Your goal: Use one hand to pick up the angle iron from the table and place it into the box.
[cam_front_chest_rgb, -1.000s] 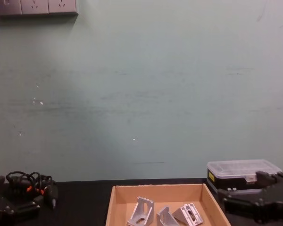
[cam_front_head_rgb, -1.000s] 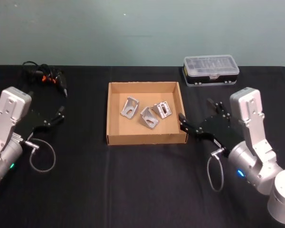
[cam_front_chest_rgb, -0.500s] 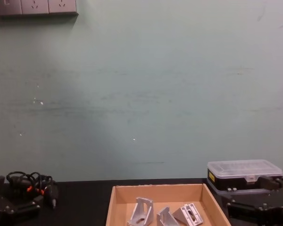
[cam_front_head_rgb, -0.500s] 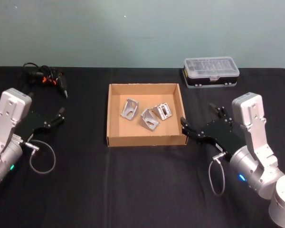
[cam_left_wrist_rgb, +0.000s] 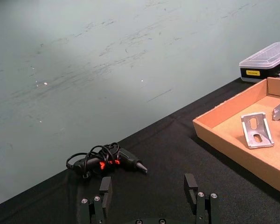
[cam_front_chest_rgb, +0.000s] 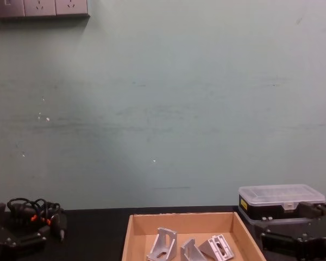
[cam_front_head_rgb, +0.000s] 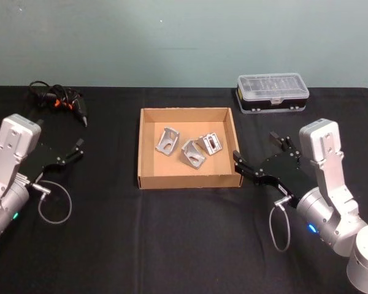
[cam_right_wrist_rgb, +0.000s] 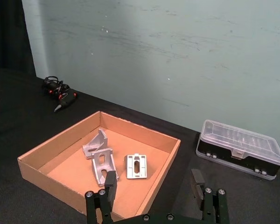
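Head view: the black table (cam_front_head_rgb: 184, 245) runs from edge to edge, and the box (cam_front_head_rgb: 148, 179) sits at its middle, a little toward the far edge. Three angle irons lie inside on the cardboard floor: one (cam_front_head_rgb: 167, 140) toward the box's left wall, one (cam_front_head_rgb: 193, 153) in the middle and nearest the front wall, one (cam_front_head_rgb: 210, 143) toward the right wall. The middle one sits close against its two neighbours; whether they touch I can't tell. Nothing is gripped right now.

Over on the right side of the table, the right arm (cam_front_head_rgb: 328, 196) reaches in, and the right gripper (cam_front_head_rgb: 257, 153) hangs just beside the box's front right corner, outside the wall. Its jaws are spread wide with nothing between them; the right wrist view confirms it, fingers (cam_right_wrist_rgb: 110, 183) well apart, looking across the box (cam_right_wrist_rgb: 74, 135) and its irons.

The left arm (cam_front_head_rgb: 9, 171) is parked near the table's left edge, the left gripper (cam_front_head_rgb: 80, 147) well apart from the box, jaws parted and empty. The left wrist view shows both fingers (cam_left_wrist_rgb: 191, 186) held wide above the black surface.

At the far right of the table, a clear-lidded case (cam_front_head_rgb: 272, 92) sits by the far edge. At the far left corner, a small black tool with a coiled cable (cam_front_head_rgb: 58, 100) lies on the cloth.

Chest view: the irons (cam_front_chest_rgb: 163, 244) stand in the box, case (cam_front_chest_rgb: 280, 197) behind to the right.
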Tool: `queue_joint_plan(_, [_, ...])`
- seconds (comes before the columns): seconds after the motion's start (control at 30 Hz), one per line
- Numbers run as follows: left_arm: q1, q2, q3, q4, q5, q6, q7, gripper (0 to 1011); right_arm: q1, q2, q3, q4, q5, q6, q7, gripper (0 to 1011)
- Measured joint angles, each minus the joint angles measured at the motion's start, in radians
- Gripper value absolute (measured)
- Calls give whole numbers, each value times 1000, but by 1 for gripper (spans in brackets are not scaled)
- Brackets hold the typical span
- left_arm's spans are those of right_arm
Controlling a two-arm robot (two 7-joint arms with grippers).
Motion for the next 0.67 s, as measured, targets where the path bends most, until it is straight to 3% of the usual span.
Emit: queue_joint_plan(0.67, [0,0,0,0,0,0,0,1011,1,0,-1,0,0,0,0,1000])
